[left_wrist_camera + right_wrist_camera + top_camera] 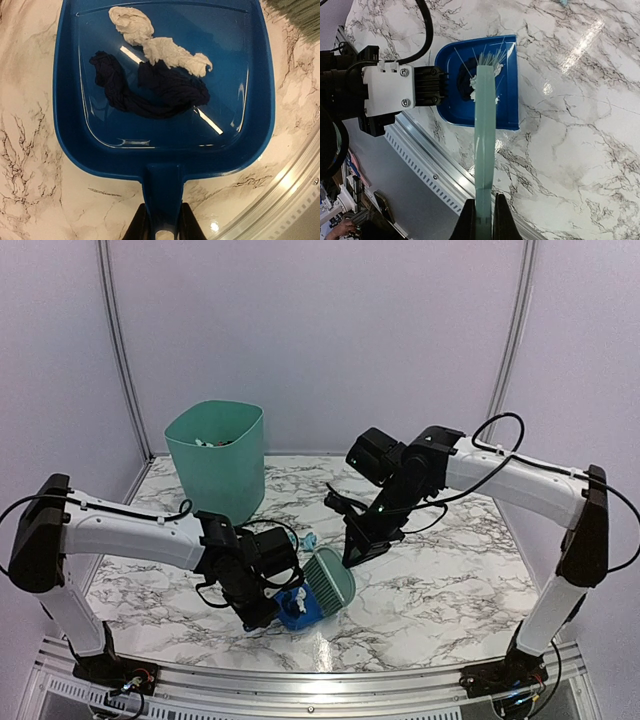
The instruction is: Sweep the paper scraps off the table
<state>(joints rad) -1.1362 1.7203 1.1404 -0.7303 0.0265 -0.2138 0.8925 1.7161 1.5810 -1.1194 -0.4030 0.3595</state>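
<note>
A blue dustpan [165,150] lies flat on the marble table [30,150], and my left gripper [162,225] is shut on its handle. Inside the pan lie dark blue paper scraps [150,90] and pale crumpled ones [160,45]. My right gripper [483,220] is shut on the handle of the mint-green brush [485,150], whose bristles are just outside the dustpan [505,100]. In the top view the brush [330,578] sits at the mouth of the dustpan [298,612]. One light blue scrap [310,538] lies on the table just behind the brush.
A green bin [215,458] with scraps inside stands at the back left of the table [450,580]. The metal rail [435,165] runs along the near edge, close to the dustpan. A light blue scrap [563,2] shows at the top edge of the right wrist view.
</note>
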